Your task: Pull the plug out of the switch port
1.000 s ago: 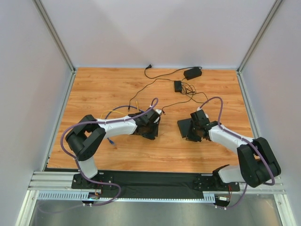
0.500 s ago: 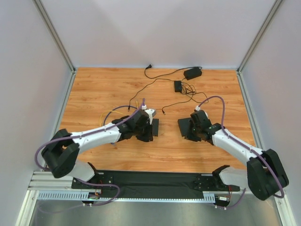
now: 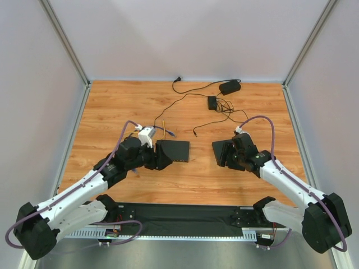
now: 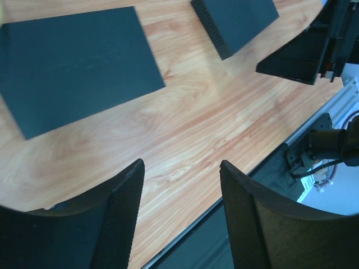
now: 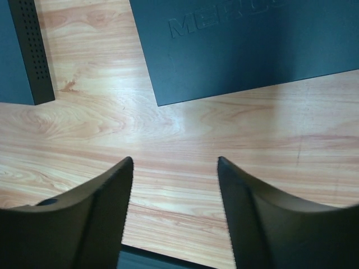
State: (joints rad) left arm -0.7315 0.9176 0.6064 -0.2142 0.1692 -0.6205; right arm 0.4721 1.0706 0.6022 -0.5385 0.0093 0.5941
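Note:
The switch (image 3: 219,151) is a flat black box right of centre, with raised letters MERCU on its top (image 5: 252,50); its perforated side faces my left wrist camera (image 4: 241,22). Its far edge is partly hidden behind my right gripper, so I see no sockets or plug. My right gripper (image 3: 229,158) hovers at the switch's near left corner, open and empty (image 5: 175,159). My left gripper (image 3: 159,157) is open and empty too (image 4: 180,163), over bare wood just near-left of a plain black slab (image 3: 178,150) (image 4: 78,67).
Thin yellow and blue wires (image 3: 164,126) lie just beyond the slab. A loose black cable end (image 3: 194,133) rests between the boxes. Two power bricks (image 3: 229,87) with tangled cables sit at the back. A black mat and rail (image 3: 179,213) line the near edge.
Both arms have unfolded, elbows swinging outward. My left gripper has drawn back to the left and uncovered the slab. Both grippers have gone from shut to open.

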